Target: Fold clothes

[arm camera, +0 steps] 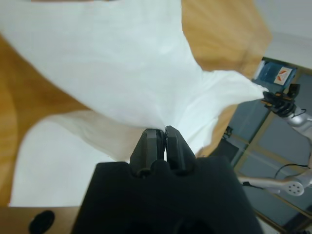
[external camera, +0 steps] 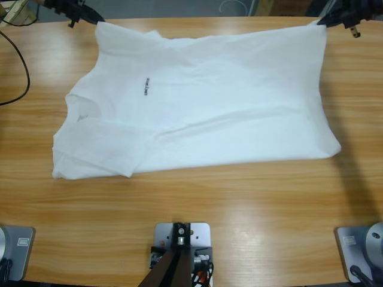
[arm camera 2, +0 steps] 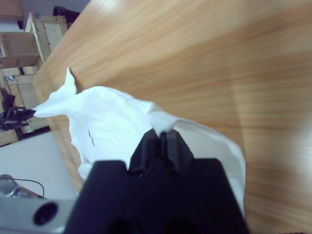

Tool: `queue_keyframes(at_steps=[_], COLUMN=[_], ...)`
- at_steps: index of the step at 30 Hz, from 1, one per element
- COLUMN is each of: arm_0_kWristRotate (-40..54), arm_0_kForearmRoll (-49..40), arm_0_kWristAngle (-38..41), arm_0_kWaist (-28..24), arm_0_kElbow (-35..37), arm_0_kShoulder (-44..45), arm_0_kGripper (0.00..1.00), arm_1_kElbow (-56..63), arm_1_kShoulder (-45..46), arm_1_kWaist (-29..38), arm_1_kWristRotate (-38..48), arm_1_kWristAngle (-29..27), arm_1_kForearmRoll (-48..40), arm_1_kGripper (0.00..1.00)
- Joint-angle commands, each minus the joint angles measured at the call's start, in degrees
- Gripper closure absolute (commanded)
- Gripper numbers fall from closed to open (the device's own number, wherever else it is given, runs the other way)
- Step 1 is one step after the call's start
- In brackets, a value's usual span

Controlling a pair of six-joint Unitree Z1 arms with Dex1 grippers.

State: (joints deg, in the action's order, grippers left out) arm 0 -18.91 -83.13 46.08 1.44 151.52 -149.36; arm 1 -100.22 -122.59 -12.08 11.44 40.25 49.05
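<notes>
— What was the setting?

— A long wooden table (external camera: 239, 203), bare wood on all sides of the T-shirt (external camera: 209, 107). The shirt lay spread across the far half, collar end to one side, with its far edge lifted off the wood.

— Who had hold of it?

— Both arms. The left gripper (arm camera: 165, 132) had its jaws pressed together on one far corner, and the right gripper (arm camera 2: 161, 132) was pinching the other far corner the same way. The edge sagged between them.

— How would it handle?

— Light, soft and limp, I'd judge. The cloth sagged and creased wherever it wasn't held, so it would drape rather than keep a shape. It didn't look slippery or fragile. Corners and hems seemed the sensible places to grip, as a pinch mid-panel would only bunch it.

— Any writing?

— A small dark printed mark (external camera: 145, 86) near the collar, too small to read. A fainter one also showed at the collar.
</notes>
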Motion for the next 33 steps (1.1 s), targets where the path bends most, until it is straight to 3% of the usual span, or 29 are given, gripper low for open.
queue_keyframes(at_steps=[1,7,17,24,33], arm_0_kWristRotate=[3.35,1.82,3.14,8.31,11.61], arm_0_kForearmRoll=[-11.81,-12.15,-12.15,-11.97,-7.86], arm_0_kWristAngle=[1.30,1.30,-0.55,-6.12,-5.72], arm_0_kWaist=[0.15,0.32,1.69,2.69,3.13], arm_0_kElbow=[33.08,31.01,17.40,-2.20,-18.09], arm_0_kShoulder=[4.83,6.93,13.48,22.57,25.01], arm_0_kGripper=[1.000,1.000,1.000,1.000,1.000], arm_1_kElbow=[8.09,13.12,19.20,20.59,20.28], arm_1_kShoulder=[4.99,9.12,13.43,13.88,14.66], arm_1_kWaist=[0.65,0.12,-4.18,-4.18,-4.18], arm_1_kWristRotate=[-2.13,-3.18,-6.28,-6.96,-6.96], arm_1_kWristAngle=[0.71,0.71,0.88,0.90,1.06], arm_1_kForearmRoll=[0.45,0.08,0.40,0.17,0.69], arm_1_kGripper=[1.000,1.000,1.000,1.000,1.000])
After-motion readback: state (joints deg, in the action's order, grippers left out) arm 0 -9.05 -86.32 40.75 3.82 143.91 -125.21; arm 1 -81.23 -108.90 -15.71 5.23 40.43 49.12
